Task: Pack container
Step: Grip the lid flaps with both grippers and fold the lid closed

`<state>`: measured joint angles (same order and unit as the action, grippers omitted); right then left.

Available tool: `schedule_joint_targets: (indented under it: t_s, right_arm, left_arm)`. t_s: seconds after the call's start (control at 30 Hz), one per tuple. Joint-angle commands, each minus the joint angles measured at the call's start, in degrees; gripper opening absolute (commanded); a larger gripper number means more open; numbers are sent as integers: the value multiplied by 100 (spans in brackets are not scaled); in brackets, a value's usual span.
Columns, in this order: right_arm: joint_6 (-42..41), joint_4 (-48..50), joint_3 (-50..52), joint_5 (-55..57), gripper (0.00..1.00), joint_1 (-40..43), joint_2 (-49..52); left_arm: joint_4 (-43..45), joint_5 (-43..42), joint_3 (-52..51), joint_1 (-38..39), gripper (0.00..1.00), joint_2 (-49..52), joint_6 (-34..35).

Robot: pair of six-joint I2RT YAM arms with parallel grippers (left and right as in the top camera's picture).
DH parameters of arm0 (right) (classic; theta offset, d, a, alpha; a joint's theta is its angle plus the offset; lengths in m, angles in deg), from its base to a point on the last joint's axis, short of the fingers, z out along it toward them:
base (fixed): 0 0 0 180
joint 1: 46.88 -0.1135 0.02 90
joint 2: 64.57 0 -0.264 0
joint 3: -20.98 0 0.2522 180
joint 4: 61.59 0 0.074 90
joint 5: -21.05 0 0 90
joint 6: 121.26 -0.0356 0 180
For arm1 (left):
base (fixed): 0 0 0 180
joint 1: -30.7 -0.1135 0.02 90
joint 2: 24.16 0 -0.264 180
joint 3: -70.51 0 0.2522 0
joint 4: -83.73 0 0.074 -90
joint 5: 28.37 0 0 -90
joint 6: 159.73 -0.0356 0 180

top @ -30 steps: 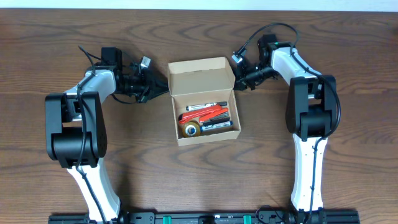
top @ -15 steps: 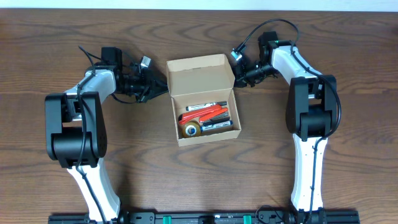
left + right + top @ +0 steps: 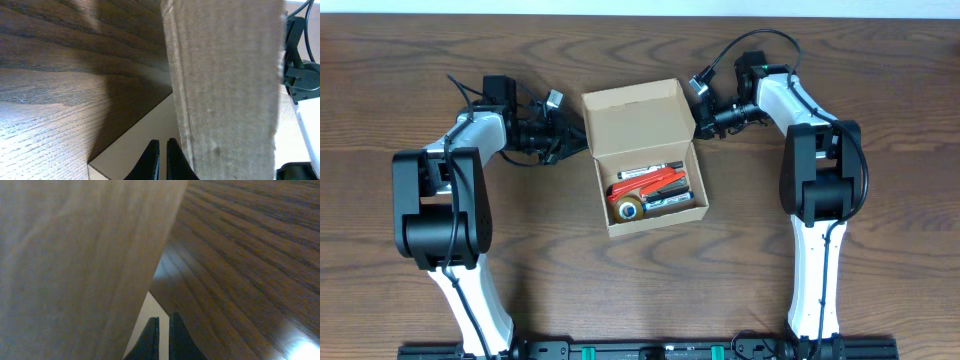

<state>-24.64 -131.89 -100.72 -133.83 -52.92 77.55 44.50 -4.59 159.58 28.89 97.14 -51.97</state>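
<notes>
The container (image 3: 655,218) is a small tan cardboard box at the table's middle, open, with markers, red items and a roll of tape inside. Its flap lid (image 3: 635,115) stands raised at the far side. My left gripper (image 3: 582,141) is shut and sits at the lid's left edge; in the left wrist view the fingers (image 3: 163,150) rest against the box next to the lid (image 3: 225,85). My right gripper (image 3: 698,126) is shut at the lid's right edge; its fingers (image 3: 163,327) lie beside the lid (image 3: 75,255).
The wooden table (image 3: 880,280) surrounds the box. Both arm bases (image 3: 440,210) stand left and right of it, with cables looping near each wrist. A black rail runs along the front edge.
The lid has tilted up further, its top edge moving toward the far side. The right gripper has shifted slightly with it at the lid's right edge.
</notes>
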Motion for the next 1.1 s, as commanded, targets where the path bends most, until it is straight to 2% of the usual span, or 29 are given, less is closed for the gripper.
schedule_joint_targets:
  t_s: [0.0, 0.23, 0.57, 0.87, 1.07]
  right_arm:
    - [354, -46, -125, -468, 1, -42, -125]
    - [1266, -885, -564, -636, 1, -37, -125]
    - [1775, -2059, -1423, 90, 1, -37, -125]
    - [2177, -2957, -1891, 1556, 1, -31, -125]
    - [2041, -3163, -2363, 2356, 1, -26, -125]
  left_arm:
    - [0, -184, 208, 13, 6, 81, -170]
    - [-372, -247, 726, 31, 6, 79, -431]
    - [-2011, 164, 2000, 343, 6, 79, -1390]
    - [-3939, 1384, 2966, 765, 6, 22, -2573]
    - [-4579, 2293, 3062, 1025, 6, -275, -2833]
